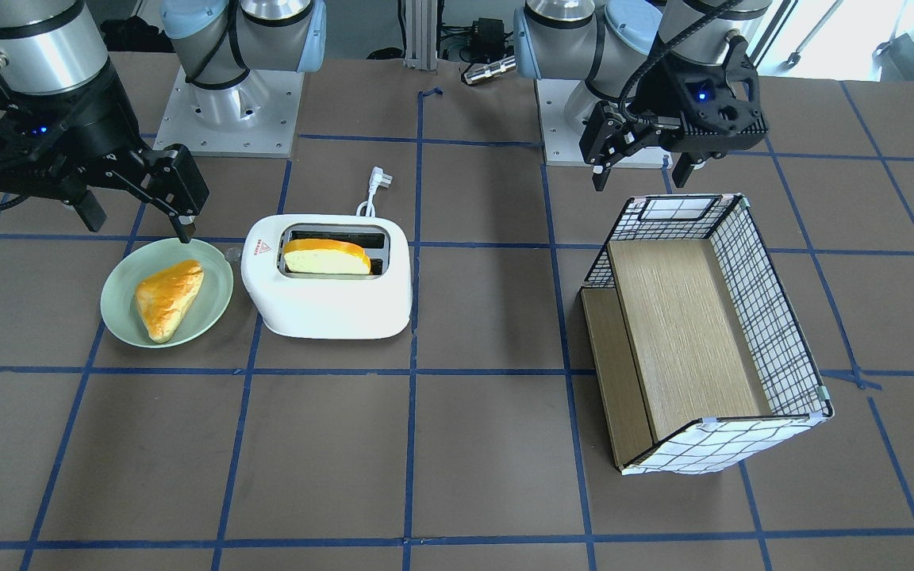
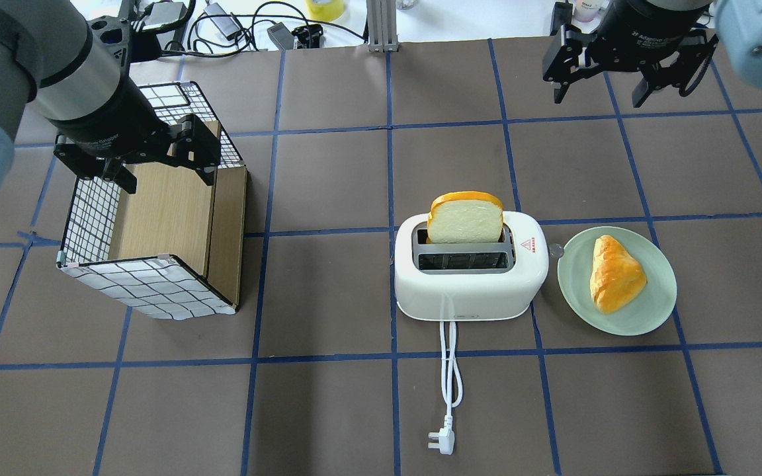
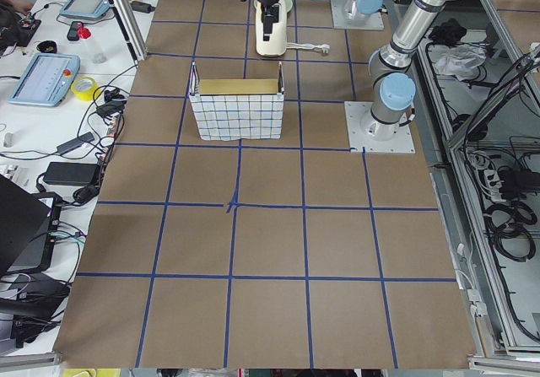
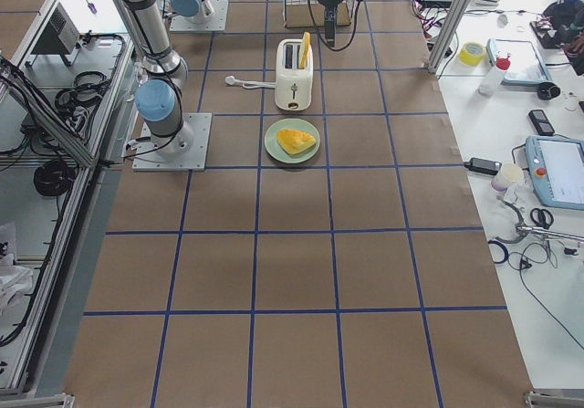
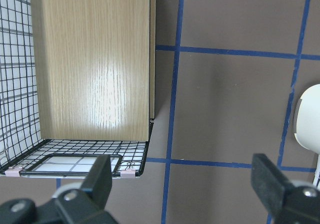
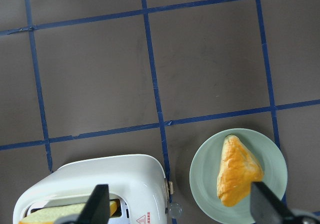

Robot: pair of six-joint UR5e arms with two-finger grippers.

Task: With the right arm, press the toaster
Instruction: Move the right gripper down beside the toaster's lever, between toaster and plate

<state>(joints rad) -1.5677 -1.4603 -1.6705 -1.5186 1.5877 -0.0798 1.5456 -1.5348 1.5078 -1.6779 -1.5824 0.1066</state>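
Observation:
The white toaster (image 2: 467, 291) stands mid-table, a bread slice (image 2: 465, 218) upright in its far slot. Its small lever knob (image 2: 556, 250) sticks out of the end facing the plate. It also shows in the front view (image 1: 330, 305) and the right wrist view (image 6: 90, 181). My right gripper (image 2: 598, 96) is open and empty, raised, beyond the plate and apart from the toaster; in the front view (image 1: 140, 222) it hangs by the plate's rim. My left gripper (image 2: 168, 178) is open and empty above the wire-grid box.
A pale green plate (image 2: 652, 311) with a triangular pastry (image 2: 612, 274) lies right of the toaster. The wire-grid box with wooden boards (image 2: 149, 284) stands at the left. The toaster's white cord (image 2: 450, 370) and plug (image 2: 440, 441) trail toward the robot.

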